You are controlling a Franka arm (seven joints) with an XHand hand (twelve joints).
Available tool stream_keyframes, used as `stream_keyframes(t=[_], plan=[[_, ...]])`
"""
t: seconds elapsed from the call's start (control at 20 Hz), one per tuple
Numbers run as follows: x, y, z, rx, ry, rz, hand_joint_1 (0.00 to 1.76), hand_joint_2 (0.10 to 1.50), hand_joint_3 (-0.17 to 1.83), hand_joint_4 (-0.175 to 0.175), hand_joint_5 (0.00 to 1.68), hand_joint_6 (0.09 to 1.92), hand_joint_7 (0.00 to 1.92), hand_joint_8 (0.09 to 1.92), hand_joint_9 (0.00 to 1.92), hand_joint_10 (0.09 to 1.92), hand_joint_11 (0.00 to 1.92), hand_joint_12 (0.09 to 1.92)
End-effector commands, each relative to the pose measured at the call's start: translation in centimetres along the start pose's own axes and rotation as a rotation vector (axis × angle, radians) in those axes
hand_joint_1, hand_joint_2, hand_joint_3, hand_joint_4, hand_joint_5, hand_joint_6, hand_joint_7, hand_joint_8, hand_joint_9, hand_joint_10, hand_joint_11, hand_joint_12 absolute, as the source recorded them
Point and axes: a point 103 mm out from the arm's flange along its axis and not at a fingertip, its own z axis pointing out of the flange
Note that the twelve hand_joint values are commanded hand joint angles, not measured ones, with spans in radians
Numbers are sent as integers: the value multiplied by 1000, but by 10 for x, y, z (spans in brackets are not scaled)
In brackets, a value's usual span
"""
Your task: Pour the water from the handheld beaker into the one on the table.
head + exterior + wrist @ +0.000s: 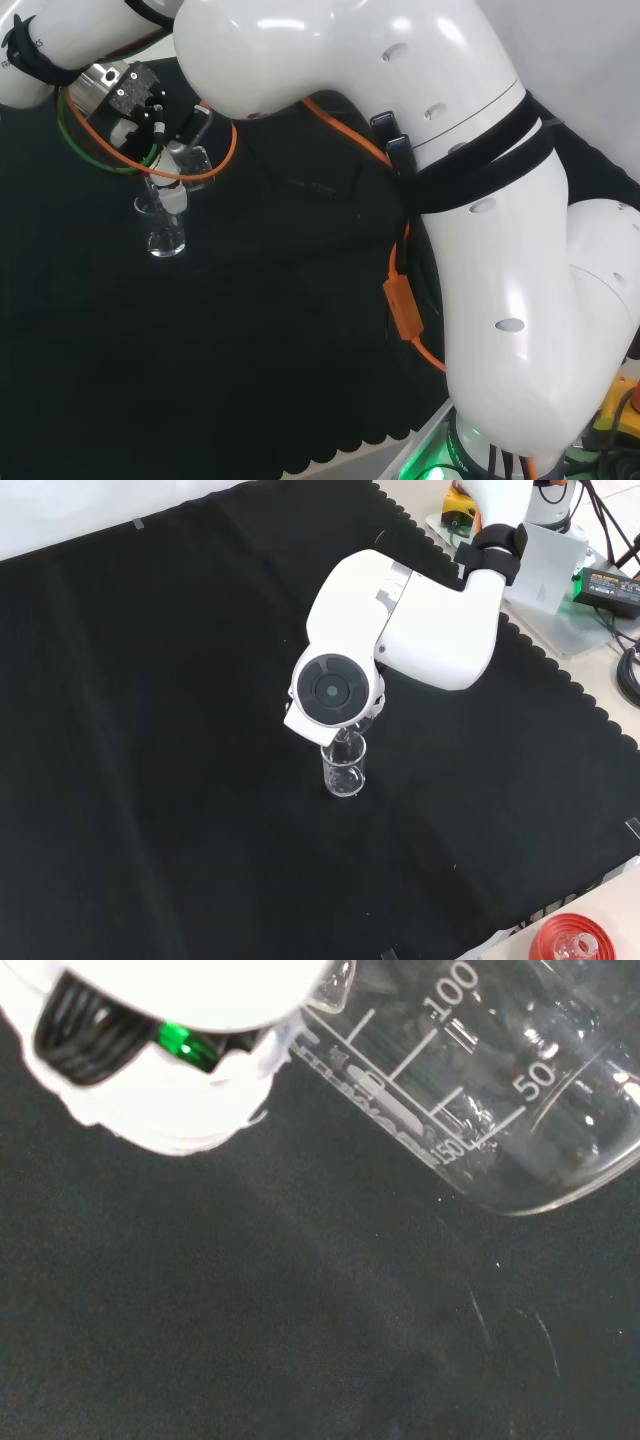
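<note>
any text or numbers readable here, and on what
"100" on the beaker, wrist view, beside a scale mark
"50" on the same beaker, beside another mark
"150" on the same beaker, small, near its edge
A line of print along the beaker's scale: too blurred to read
Label on the black box at the front view's right edge: too small to read
Print on the arm's link at the head view's top left: too small to read
</note>
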Motion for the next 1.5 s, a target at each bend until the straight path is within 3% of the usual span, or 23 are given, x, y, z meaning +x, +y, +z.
stream_keyframes(t=[0.05, 0.15, 0.3, 0.5, 0.65, 1.0, 1.5], plan=[[-3, -2, 1, -10, 6, 0, 1320, 721, 443, -175, 1415, 296, 1512, 150, 1639, 87, 1210, 817], [-4, -2, 3, 82, -127, 69, 1320, 721, 442, -175, 1415, 296, 1512, 151, 1639, 87, 1211, 817], [25, 14, -9, 82, -153, 71, 1320, 722, 442, -175, 1415, 296, 1512, 151, 1639, 87, 1211, 817], [8, 12, 14, -60, 16, 11, 1320, 722, 442, -175, 1415, 297, 1512, 151, 1639, 87, 1211, 816], [-2, 5, 17, -122, 79, -8, 1320, 722, 442, -175, 1414, 297, 1512, 152, 1640, 87, 1211, 816], [-12, -4, 19, -164, 128, -21, 1320, 722, 441, -175, 1414, 298, 1511, 152, 1640, 87, 1212, 816], [-39, -21, 23, -249, 295, -49, 1320, 723, 441, -175, 1414, 299, 1510, 154, 1641, 87, 1213, 815]])
